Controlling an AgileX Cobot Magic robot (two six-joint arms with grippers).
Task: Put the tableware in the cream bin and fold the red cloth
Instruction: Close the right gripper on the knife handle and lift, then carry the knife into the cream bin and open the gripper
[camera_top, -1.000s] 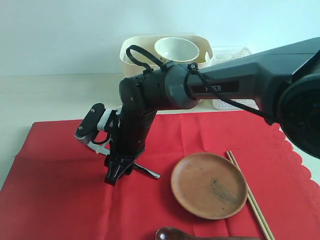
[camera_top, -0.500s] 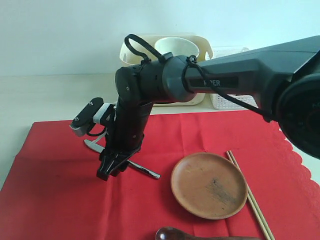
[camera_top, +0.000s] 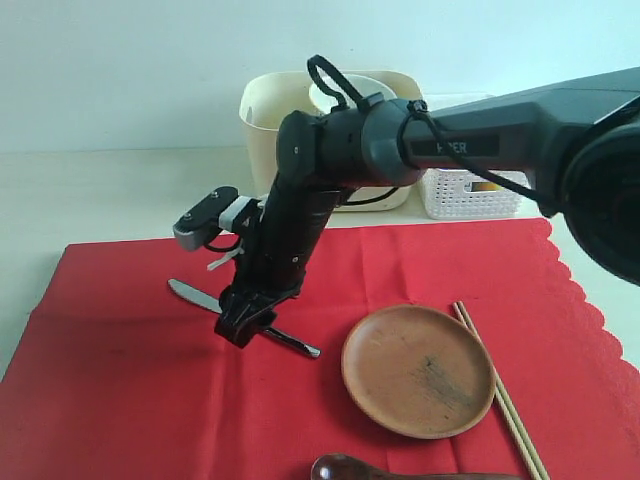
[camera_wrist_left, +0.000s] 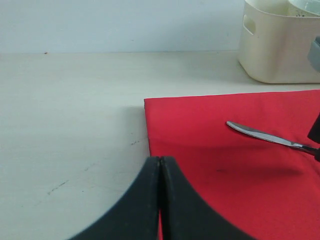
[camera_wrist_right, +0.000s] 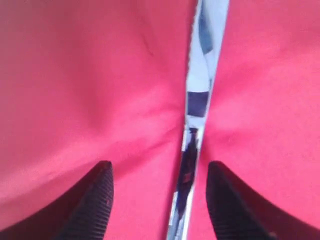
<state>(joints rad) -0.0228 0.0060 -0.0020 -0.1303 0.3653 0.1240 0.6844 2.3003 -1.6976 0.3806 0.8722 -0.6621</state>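
The red cloth (camera_top: 120, 400) lies flat on the table. On it rest a metal knife (camera_top: 195, 296), a round brown plate (camera_top: 418, 370), wooden chopsticks (camera_top: 505, 400) and a dark brown spoon (camera_top: 345, 468). My right gripper (camera_top: 240, 325) stands open straight over the knife (camera_wrist_right: 197, 110), one finger on each side of the handle, tips close to the cloth (camera_wrist_right: 75, 90). A pale bowl (camera_top: 335, 92) sits in the cream bin (camera_top: 262, 130) at the back. My left gripper (camera_wrist_left: 160, 162) is shut and empty, well above the table near the cloth's corner (camera_wrist_left: 165, 120), with the knife (camera_wrist_left: 260, 134) beyond it.
A white lattice basket (camera_top: 465, 195) stands right of the cream bin (camera_wrist_left: 275, 50). Bare pale tabletop (camera_wrist_left: 70, 110) lies left of the cloth and behind it. The right arm (camera_top: 480, 140) stretches across from the right above the cloth.
The right arm swung a little right and tilted, and its gripper stayed low over the knife handle. The knife blade now shows to the gripper's left.
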